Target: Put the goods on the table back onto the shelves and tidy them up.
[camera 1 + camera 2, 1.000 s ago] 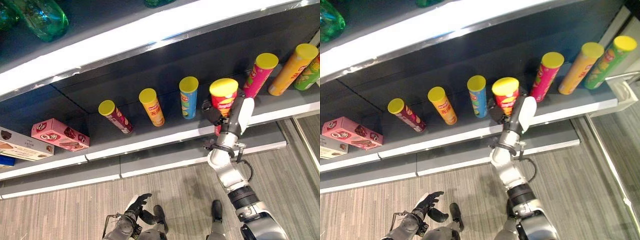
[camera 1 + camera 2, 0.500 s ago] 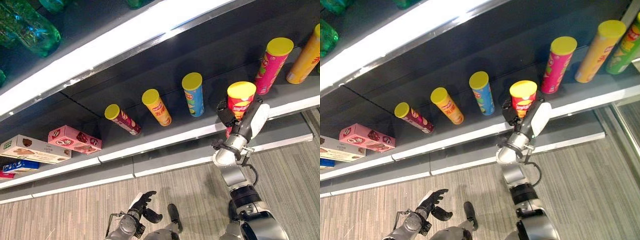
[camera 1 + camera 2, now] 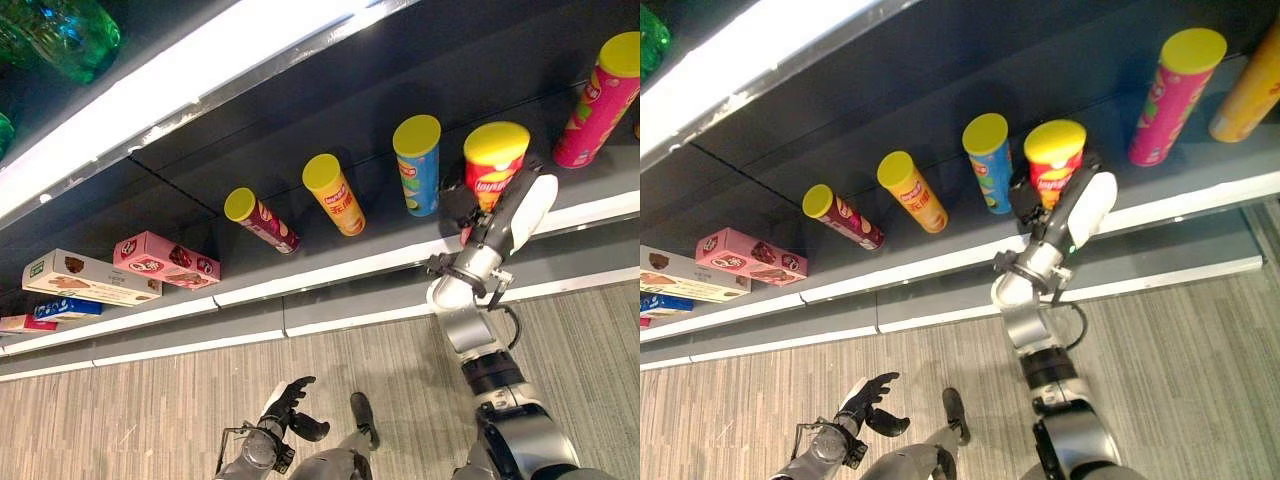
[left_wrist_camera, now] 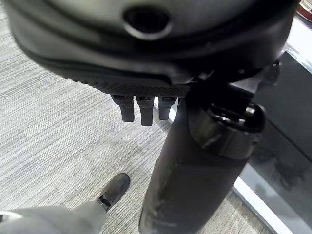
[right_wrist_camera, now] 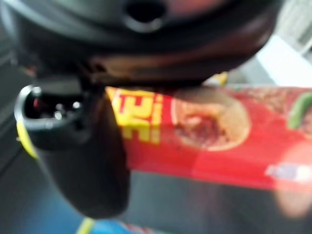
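Currently the right hand [image 3: 497,215] clasps the red, yellow-lidded cardboard crisp tube [image 3: 490,170] mid-body; light, rigid, slippery, likely crushable.

Shop, shelf [image 3: 330,275] of crisp tubes [image 3: 335,194]

Glossy red can [image 3: 493,172] — matt shelf [image 3: 330,262]

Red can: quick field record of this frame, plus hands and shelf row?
red can: yellow lid, upright at the shelf front edge
right hand: curled round the red can
left hand: low over the floor, fingers relaxed, holding nothing
row on shelf: maroon can, orange can, blue can, then red can, pink can
boxes: pink box and others at the shelf's left end
placement: not yet released
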